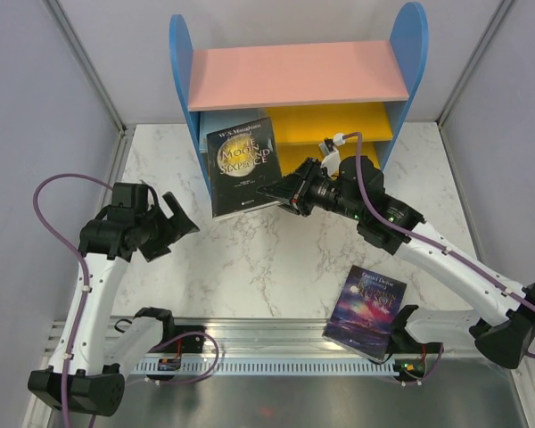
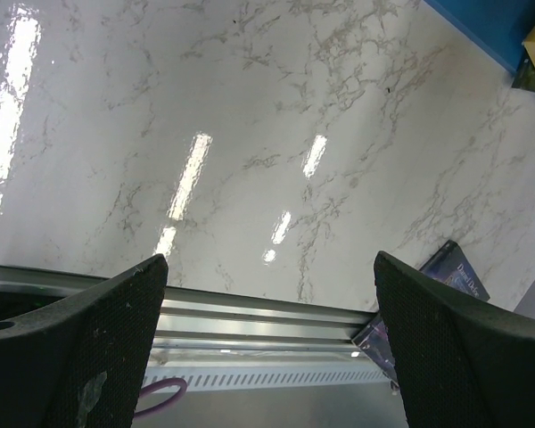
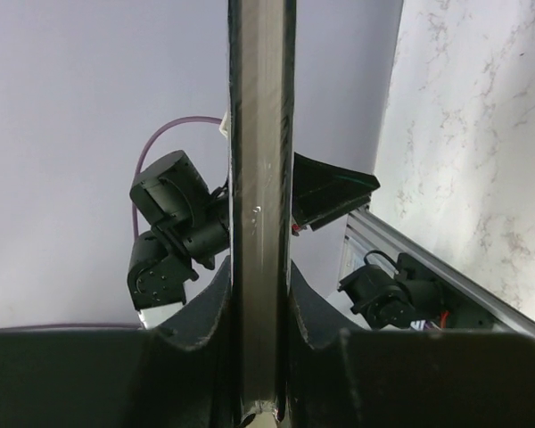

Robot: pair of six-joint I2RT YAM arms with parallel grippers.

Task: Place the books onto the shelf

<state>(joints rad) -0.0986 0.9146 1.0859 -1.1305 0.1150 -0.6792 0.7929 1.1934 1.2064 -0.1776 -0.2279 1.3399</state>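
- Three books in view: one black book (image 1: pixel 241 165) clamped between the right fingers (image 3: pixel 178 366), one galaxy-cover book (image 1: pixel 366 310) lying well apart from both pairs of fingers, and one light blue book lying on the shelf.
- One shelf (image 1: pixel 299 76) just beyond the right fingers, with two blue side panels and one pink top board. How many yellow boards sit below cannot be told, because the black book hides part of them.
- Two arms, a left arm (image 1: pixel 89 294) and a right arm (image 1: pixel 446 259).
- Two left fingers (image 2: pixel 80 357) and two right fingers.
- Two purple cables (image 1: pixel 49 201), one per arm.
- One table (image 1: pixel 267 267).
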